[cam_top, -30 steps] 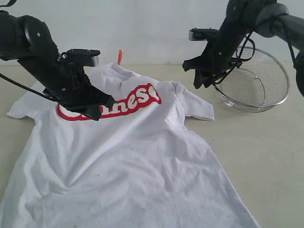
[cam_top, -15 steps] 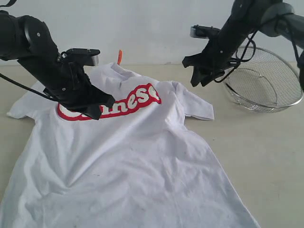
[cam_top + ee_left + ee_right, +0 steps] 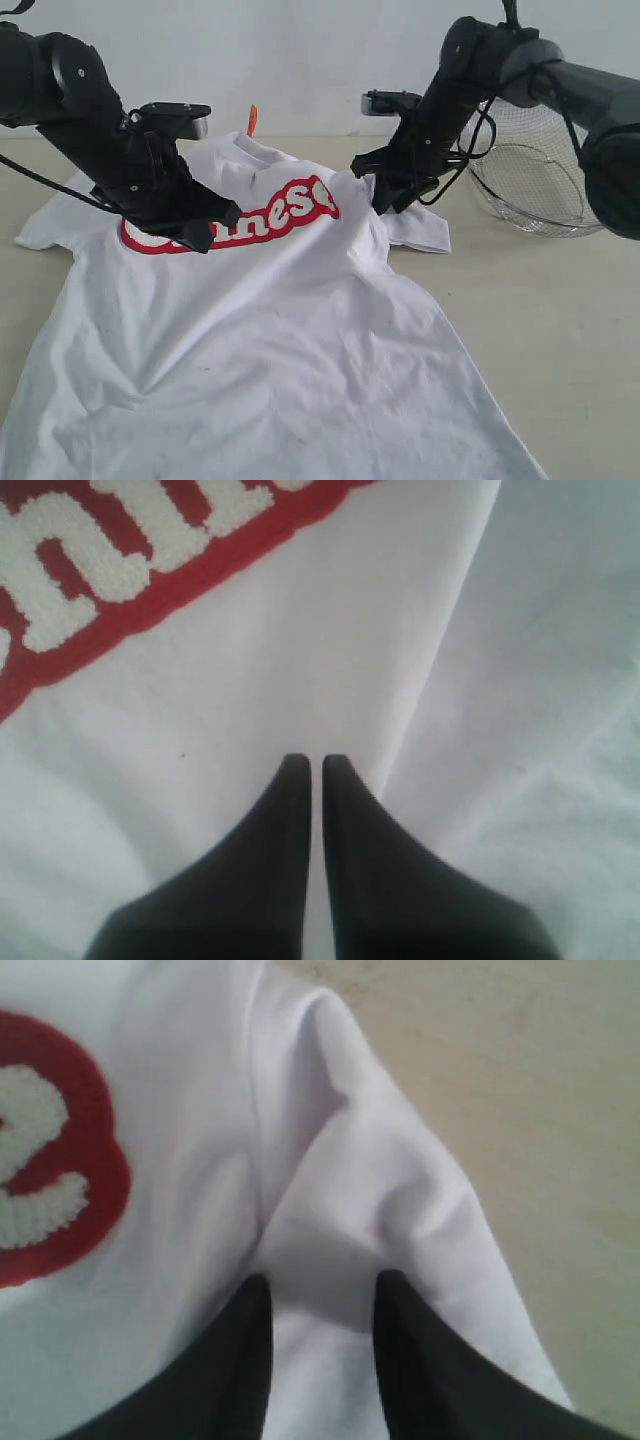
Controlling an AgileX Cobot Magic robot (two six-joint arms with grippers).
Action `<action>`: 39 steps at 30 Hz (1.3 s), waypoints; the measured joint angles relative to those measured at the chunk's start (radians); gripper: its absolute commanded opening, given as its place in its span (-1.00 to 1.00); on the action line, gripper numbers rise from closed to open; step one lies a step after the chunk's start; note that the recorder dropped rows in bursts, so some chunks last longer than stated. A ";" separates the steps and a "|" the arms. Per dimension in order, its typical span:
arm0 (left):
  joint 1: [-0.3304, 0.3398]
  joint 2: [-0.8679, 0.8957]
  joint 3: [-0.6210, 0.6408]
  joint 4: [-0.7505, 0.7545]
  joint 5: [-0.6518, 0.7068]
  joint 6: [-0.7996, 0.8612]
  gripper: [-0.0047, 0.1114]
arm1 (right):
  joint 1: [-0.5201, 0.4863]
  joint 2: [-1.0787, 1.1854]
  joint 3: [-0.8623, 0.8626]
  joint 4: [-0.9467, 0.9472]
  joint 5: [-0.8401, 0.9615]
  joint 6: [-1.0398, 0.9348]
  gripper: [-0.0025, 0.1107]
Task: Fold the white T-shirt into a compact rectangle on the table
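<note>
The white T-shirt (image 3: 260,330) lies spread face up on the table (image 3: 560,330), with red "Chinese" lettering (image 3: 290,205) across the chest and an orange neck tag (image 3: 252,118). My left gripper (image 3: 200,232) is shut, its tips above the chest just below the lettering (image 3: 130,550). In the left wrist view the left gripper (image 3: 308,762) shows only a thin slit, and I cannot tell whether cloth is pinched. My right gripper (image 3: 385,205) is open at the shirt's right shoulder. In its wrist view the right gripper (image 3: 322,1285) straddles the sleeve (image 3: 400,1200) near the seam.
A round wire-mesh basket (image 3: 540,180) stands on the table at the back right, behind the right arm. Bare table runs along the shirt's right side. A pale wall closes the back.
The right arm has swung left and down, away from the basket, to the shirt's right shoulder. The basket has shifted slightly to the right. The left arm has not moved.
</note>
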 measured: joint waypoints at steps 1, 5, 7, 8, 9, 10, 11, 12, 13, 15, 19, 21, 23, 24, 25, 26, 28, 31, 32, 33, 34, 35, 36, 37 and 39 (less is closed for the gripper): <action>0.000 0.000 0.000 0.000 0.000 0.000 -0.84 | 0.000 0.000 0.000 0.000 0.000 0.000 -0.19; 0.000 0.000 0.000 0.000 0.000 0.002 -0.84 | 0.010 0.002 0.000 0.002 0.000 0.002 0.06; 0.000 0.000 0.000 0.000 0.002 0.004 -0.84 | 0.018 0.002 0.000 0.002 0.000 0.004 0.00; 0.000 0.000 0.000 0.000 0.002 0.004 -0.84 | 0.020 0.002 0.000 0.000 0.000 0.004 -0.07; 0.000 0.000 0.000 0.000 0.002 0.006 -0.84 | 0.025 0.002 0.000 -0.008 0.000 0.010 -0.14; 0.000 0.000 0.000 0.000 0.002 0.006 -0.84 | 0.025 0.002 0.000 -0.013 0.000 0.013 -0.23; 0.000 0.000 0.000 0.000 0.002 0.006 -0.84 | 0.027 0.004 0.000 -0.022 0.000 0.016 -0.33; 0.000 0.000 0.000 0.000 0.002 0.006 -0.84 | 0.029 0.006 0.000 -0.026 0.000 0.019 -0.45; 0.000 0.000 0.000 0.000 0.002 0.006 -0.84 | 0.029 0.010 0.000 -0.028 -0.002 0.019 -0.58; 0.000 0.000 0.000 0.000 0.002 0.006 -0.84 | 0.030 0.015 0.000 -0.038 -0.004 0.023 -0.83; 0.000 0.000 0.000 0.000 0.002 0.006 -0.84 | 0.032 0.015 0.000 -0.042 -0.004 0.026 -0.95; 0.000 0.000 0.000 0.000 0.002 0.006 -0.84 | 0.032 0.013 0.000 -0.042 -0.004 0.026 -0.96; 0.000 0.000 0.000 0.000 0.002 0.006 -0.84 | 0.032 0.006 0.000 -0.050 -0.002 0.027 -0.96; 0.000 0.000 0.000 0.000 0.002 0.006 -0.84 | 0.032 -0.001 0.000 -0.057 -0.002 0.027 -0.96; 0.000 0.000 0.000 0.000 0.002 0.006 -0.84 | 0.032 -0.009 0.000 -0.065 0.000 0.027 -0.96; 0.000 0.000 0.000 0.000 0.002 0.006 -0.84 | 0.032 -0.015 0.000 -0.073 0.000 0.027 -0.96; 0.000 0.000 0.000 0.000 0.002 0.006 -0.84 | 0.032 -0.029 0.000 -0.090 0.000 0.030 -0.96; 0.000 0.000 0.000 0.000 0.002 0.006 -0.84 | 0.032 -0.046 0.000 -0.105 0.000 0.035 -0.96; 0.000 0.000 0.000 0.000 0.002 0.006 -0.84 | 0.032 -0.048 0.000 -0.105 0.000 0.035 -0.96; 0.000 0.000 0.000 0.000 0.002 0.006 -0.84 | 0.030 -0.052 0.000 -0.107 0.000 0.038 -0.96; 0.000 0.000 0.000 0.000 0.005 0.006 -0.84 | 0.028 -0.056 0.000 -0.110 0.000 0.043 -0.96; 0.000 0.000 0.000 0.000 0.004 0.006 -0.84 | 0.025 -0.058 0.000 -0.110 0.000 0.046 -0.96; 0.000 0.000 0.000 0.000 0.004 0.006 -0.84 | 0.021 -0.062 0.000 -0.114 0.000 0.050 -0.96; 0.000 0.000 0.000 0.000 0.006 0.006 -0.84 | 0.014 -0.065 0.000 -0.114 0.000 0.054 -0.96; 0.000 0.000 0.000 0.000 0.008 0.006 -0.84 | 0.006 -0.065 0.000 -0.119 0.000 0.056 -0.96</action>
